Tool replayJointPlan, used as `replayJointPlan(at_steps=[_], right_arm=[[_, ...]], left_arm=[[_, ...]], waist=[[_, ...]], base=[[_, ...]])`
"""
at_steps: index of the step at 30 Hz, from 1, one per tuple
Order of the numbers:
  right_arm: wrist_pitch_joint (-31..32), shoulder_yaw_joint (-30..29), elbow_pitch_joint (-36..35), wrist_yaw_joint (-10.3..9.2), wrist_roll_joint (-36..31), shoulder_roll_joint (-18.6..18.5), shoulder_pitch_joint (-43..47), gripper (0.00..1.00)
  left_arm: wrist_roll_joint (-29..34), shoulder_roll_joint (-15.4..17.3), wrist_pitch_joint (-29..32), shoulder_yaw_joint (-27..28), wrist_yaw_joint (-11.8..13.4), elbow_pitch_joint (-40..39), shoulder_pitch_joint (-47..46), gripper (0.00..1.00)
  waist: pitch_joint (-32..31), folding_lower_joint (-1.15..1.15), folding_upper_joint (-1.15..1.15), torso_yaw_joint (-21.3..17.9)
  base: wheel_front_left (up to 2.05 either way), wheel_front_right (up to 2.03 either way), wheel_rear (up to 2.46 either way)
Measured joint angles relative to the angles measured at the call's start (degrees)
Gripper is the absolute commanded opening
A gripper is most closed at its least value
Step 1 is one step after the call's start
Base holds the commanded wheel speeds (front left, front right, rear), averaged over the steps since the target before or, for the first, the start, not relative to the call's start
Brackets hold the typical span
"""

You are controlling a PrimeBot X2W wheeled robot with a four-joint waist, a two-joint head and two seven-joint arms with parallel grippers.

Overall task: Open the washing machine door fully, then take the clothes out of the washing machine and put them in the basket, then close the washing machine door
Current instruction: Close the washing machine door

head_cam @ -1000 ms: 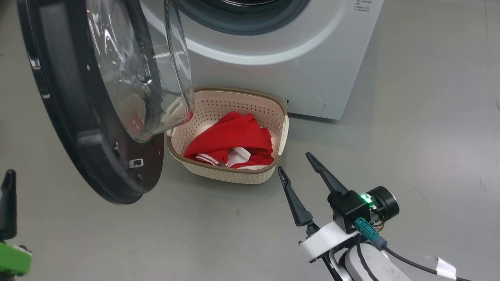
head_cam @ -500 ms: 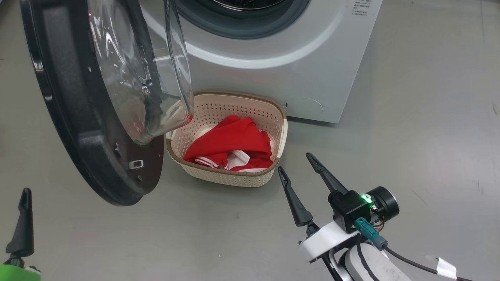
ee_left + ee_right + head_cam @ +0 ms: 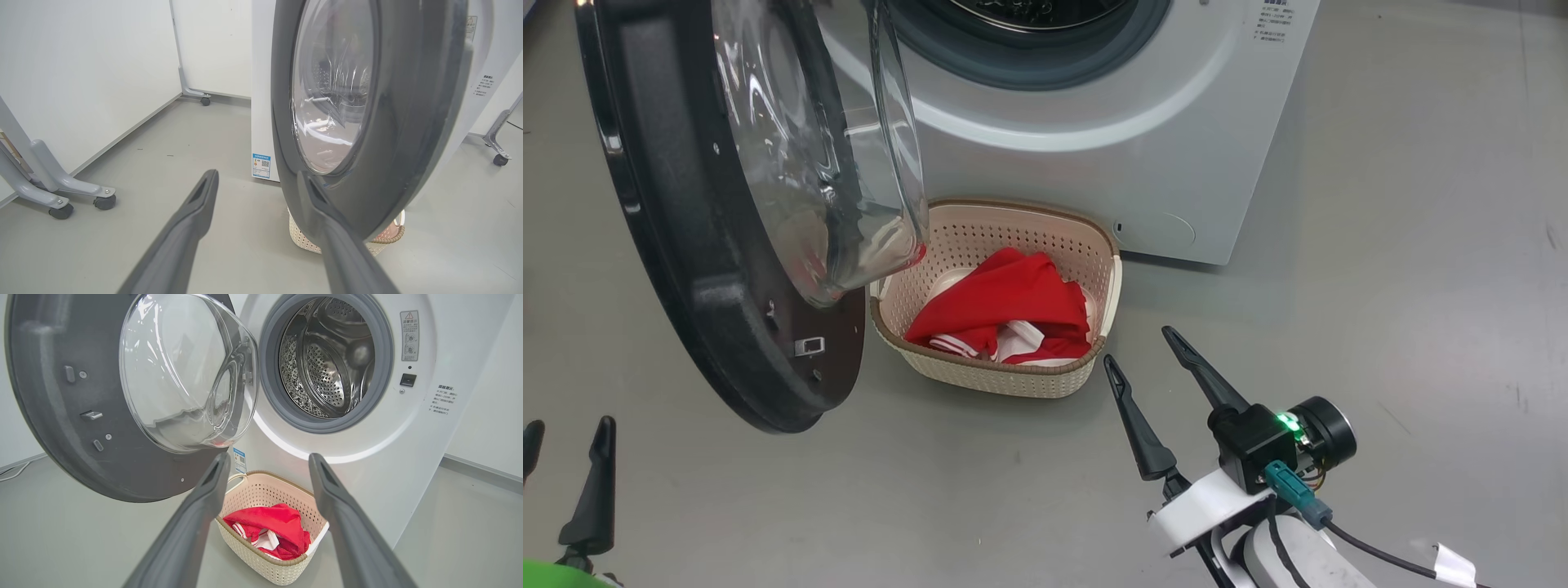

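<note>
While the right gripper (image 3: 1138, 345) hangs over the near right of the floor (image 3: 931, 490), its two dark fingers spread and holding nothing, the left gripper (image 3: 568, 426) hangs at the near left, likewise parted and empty; the left wrist view shows its fingers pointing at the outer face of the washing machine door (image 3: 711, 327), close to the lower black rim, contact not discernible.

Beyond them the door stands swung wide, its glass bowl (image 3: 849, 163) overlapping the basket's left rear corner in the head view; the basket (image 3: 1013, 369) sits on the floor just before the washing machine (image 3: 1094, 163), with the clothes (image 3: 1013, 298) bundled inside it; farthest, the drum (image 3: 327, 363) appears bare where visible.

Judged stage: unloading complete, door closure in hand.

Recommended technique: press with the left fingers on the black rim rather than the glass, near the free edge and far from the hinge, for best leverage; follow the door's arc instead of pushing straight; finish with a firm press until the latch catches; keep the right gripper clear of the porthole; whether the door's lower rim clears the basket cannot be told, so watch that gap.
</note>
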Motion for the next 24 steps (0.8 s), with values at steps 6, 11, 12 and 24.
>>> replayJointPlan(at_steps=[6,11,12,24], right_arm=[[0.00,0.15,0.05,0.00,0.16,0.00,0.59,1.00],[0.00,0.15,0.05,0.00,0.16,0.00,0.64,1.00],[0.00,0.15,0.05,0.00,0.16,0.00,0.66,1.00],[0.00,0.14,0.05,0.00,0.29,0.00,0.91,1.00]], left_arm=[[-0.03,-0.04,-0.04,1.18,0.00,0.67,-1.14,1.00],[-0.02,-0.25,-0.05,2.19,0.00,0.58,-1.81,1.00],[-0.02,-0.35,-0.05,2.44,0.00,0.58,-1.82,1.00],[0.01,-1.35,-0.05,3.58,0.00,0.51,-2.13,1.00]], waist=[[-0.53,0.00,0.00,-0.04],[-0.84,0.00,0.00,-0.04],[-0.90,0.00,0.00,-0.03],[-1.15,0.00,0.00,-0.04]], base=[[0.00,0.00,0.00],[0.00,0.00,0.00],[0.00,0.00,0.00],[0.00,0.00,0.00]])
